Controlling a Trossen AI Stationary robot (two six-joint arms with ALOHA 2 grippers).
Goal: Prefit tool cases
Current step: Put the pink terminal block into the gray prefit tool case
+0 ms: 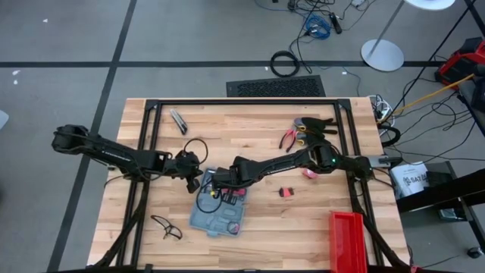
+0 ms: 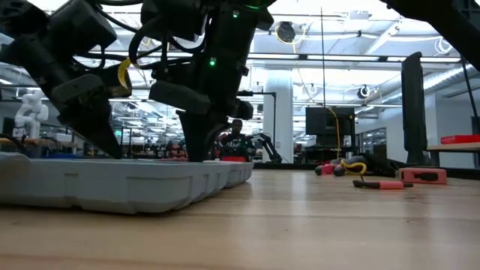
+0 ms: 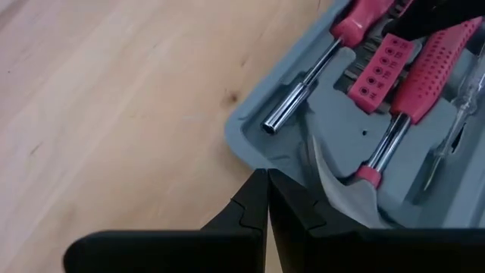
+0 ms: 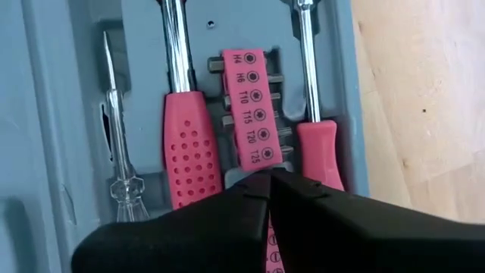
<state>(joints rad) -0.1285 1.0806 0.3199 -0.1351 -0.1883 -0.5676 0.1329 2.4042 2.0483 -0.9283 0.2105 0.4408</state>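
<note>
Now the flat blue-grey plastic tool case (image 1: 218, 214) lies open on the wooden tabletop (image 1: 258, 144). The right hand (image 4: 267, 182), fingers pressed together, hangs over its red-handled tools. The left hand (image 3: 267, 186), fingers together too, holds nothing at the case's edge.

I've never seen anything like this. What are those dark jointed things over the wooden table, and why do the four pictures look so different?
They are two robot arms, each ending in a two-finger gripper. One camera looks straight down, one sits at table height, and one rides on each wrist. Both arms reach over an open blue-grey tool case on the table. The left gripper is shut at the case's edge. The right gripper is shut above a pink bit holder lying between two pink-handled screwdrivers; neither gripper visibly holds anything. Also on the table: pliers and a red bin.
</note>
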